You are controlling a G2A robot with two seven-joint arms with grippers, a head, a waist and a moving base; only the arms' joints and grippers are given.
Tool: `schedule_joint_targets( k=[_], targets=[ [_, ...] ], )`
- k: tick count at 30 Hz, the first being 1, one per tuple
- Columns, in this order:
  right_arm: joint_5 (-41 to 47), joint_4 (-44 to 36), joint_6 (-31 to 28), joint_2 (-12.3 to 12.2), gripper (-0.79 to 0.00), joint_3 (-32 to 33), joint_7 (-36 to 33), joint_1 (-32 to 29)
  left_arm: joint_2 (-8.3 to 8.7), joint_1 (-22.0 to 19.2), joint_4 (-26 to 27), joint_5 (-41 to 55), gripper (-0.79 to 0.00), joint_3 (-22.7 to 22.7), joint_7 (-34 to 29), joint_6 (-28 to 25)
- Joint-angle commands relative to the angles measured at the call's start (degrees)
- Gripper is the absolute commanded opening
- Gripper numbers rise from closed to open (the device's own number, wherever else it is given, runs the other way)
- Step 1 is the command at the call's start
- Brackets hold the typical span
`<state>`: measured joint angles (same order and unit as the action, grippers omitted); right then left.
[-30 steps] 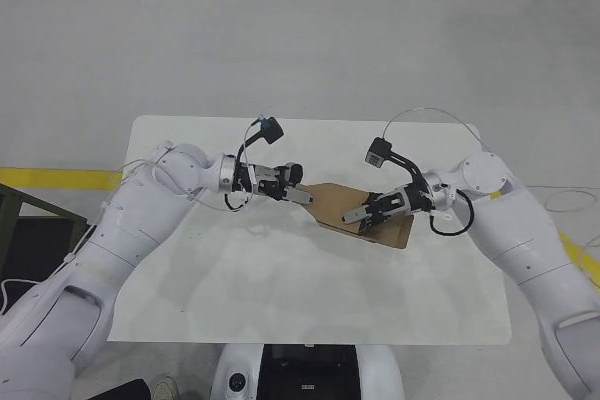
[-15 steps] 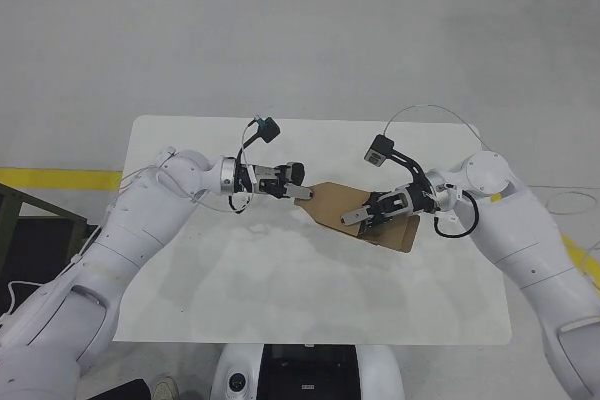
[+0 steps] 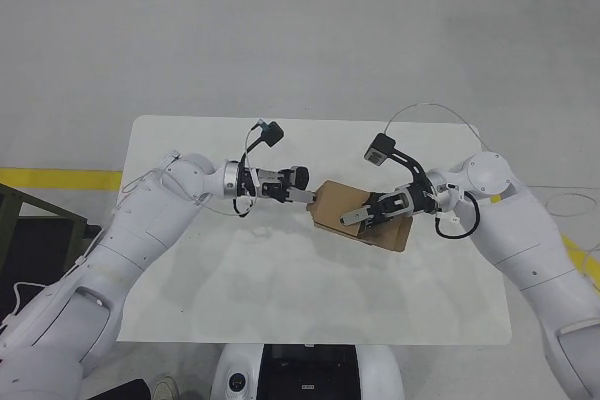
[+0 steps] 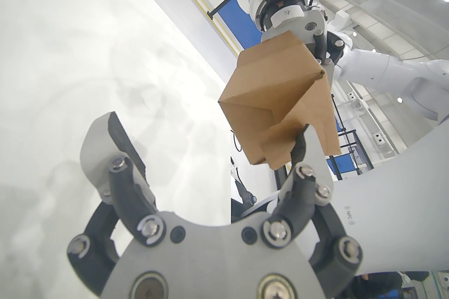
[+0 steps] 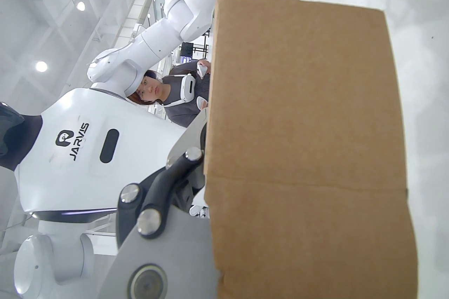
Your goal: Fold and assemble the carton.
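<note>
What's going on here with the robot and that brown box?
The robot is assembling a carton, held well above the table. Its right end effector grips one end of the carton. The left end effector is open at the other end, with one finger against a flap there. The carton is opened into a box shape, and the flaps at that end look only partly folded.

Over the middle of the desk [image 3: 280, 290] hangs the carton [image 3: 335, 203], left end effector [image 3: 308, 196] at its left end, right end effector [image 3: 357, 216] across its right half.
</note>
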<state>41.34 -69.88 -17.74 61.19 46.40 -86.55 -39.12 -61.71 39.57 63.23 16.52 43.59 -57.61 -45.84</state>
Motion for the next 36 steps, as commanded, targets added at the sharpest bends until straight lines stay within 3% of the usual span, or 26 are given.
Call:
schedule_joint_targets(
  k=[1,36],
  targets=[
    [-0.03,-0.06,0.01,0.0,-0.785,0.06,-0.01,-0.03,-0.2,-0.18,-0.25,0.28,0.0,-0.26,-0.26,-0.15],
    [1.61,-0.09,0.53,0.69,-0.785,0.59,-0.53,-0.58,-2.54,-2.41,-2.12,1.74,0.0,-4.74,-0.18,-0.65]
  ],
)
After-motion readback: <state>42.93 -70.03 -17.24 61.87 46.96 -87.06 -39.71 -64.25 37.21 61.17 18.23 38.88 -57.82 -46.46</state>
